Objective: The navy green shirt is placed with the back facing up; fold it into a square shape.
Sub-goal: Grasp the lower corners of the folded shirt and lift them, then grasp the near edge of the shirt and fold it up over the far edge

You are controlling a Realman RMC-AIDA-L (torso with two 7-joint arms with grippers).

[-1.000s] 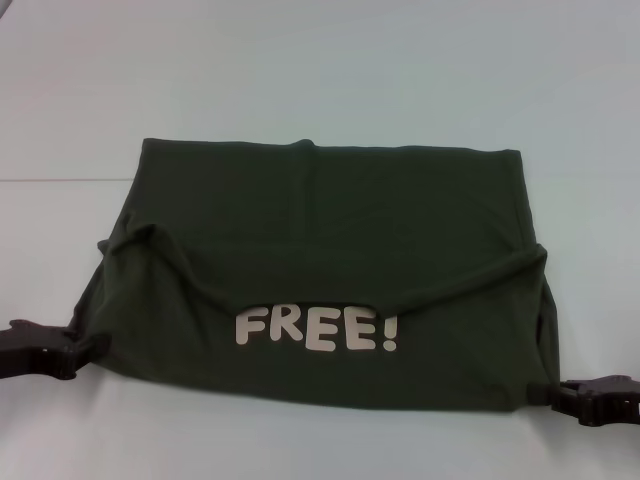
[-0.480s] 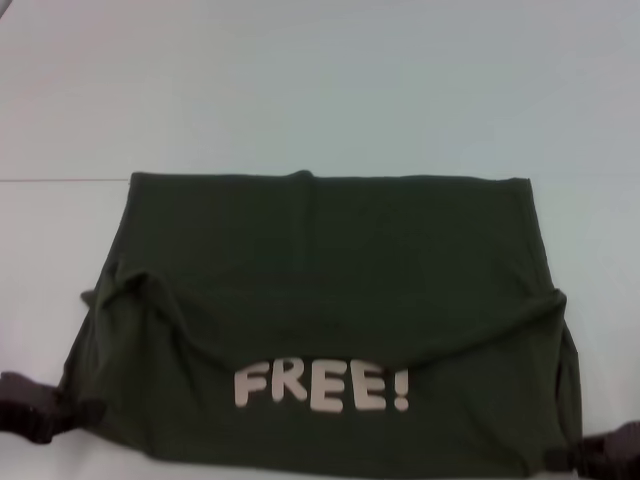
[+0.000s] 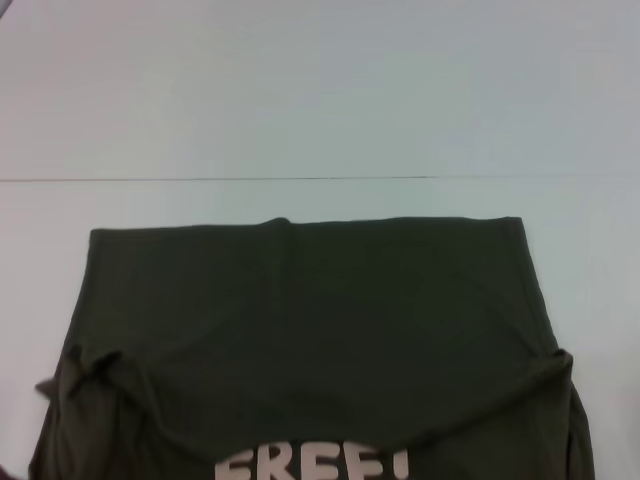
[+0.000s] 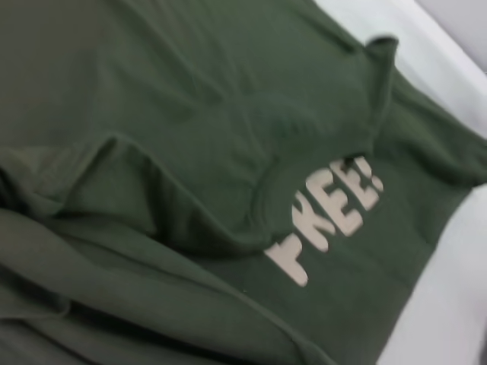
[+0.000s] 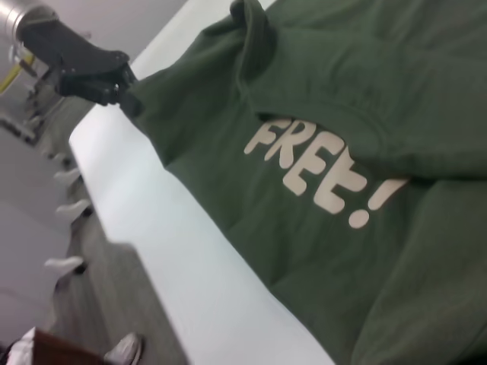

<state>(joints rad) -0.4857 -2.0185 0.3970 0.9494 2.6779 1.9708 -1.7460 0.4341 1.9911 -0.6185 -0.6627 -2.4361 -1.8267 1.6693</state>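
The navy green shirt (image 3: 310,330) lies on the white table (image 3: 300,100), its far fold edge straight and its near part running off the bottom of the head view. White "FREE!" lettering (image 3: 312,465) shows under a draped fold, also in the left wrist view (image 4: 327,217) and the right wrist view (image 5: 319,167). In the right wrist view my left gripper (image 5: 114,85) is shut on the shirt's (image 5: 365,114) corner at the table's near edge. My right gripper shows in no view.
A thin seam (image 3: 200,180) crosses the table beyond the shirt. In the right wrist view the table's near edge (image 5: 175,251) drops to a grey floor, with a shoe (image 5: 125,350) and white furniture feet (image 5: 65,265) there.
The shirt has slid toward me across the table. Both grippers, which held its near corners, have dropped out of the bottom of the head view, and the lettering is now half cut off.
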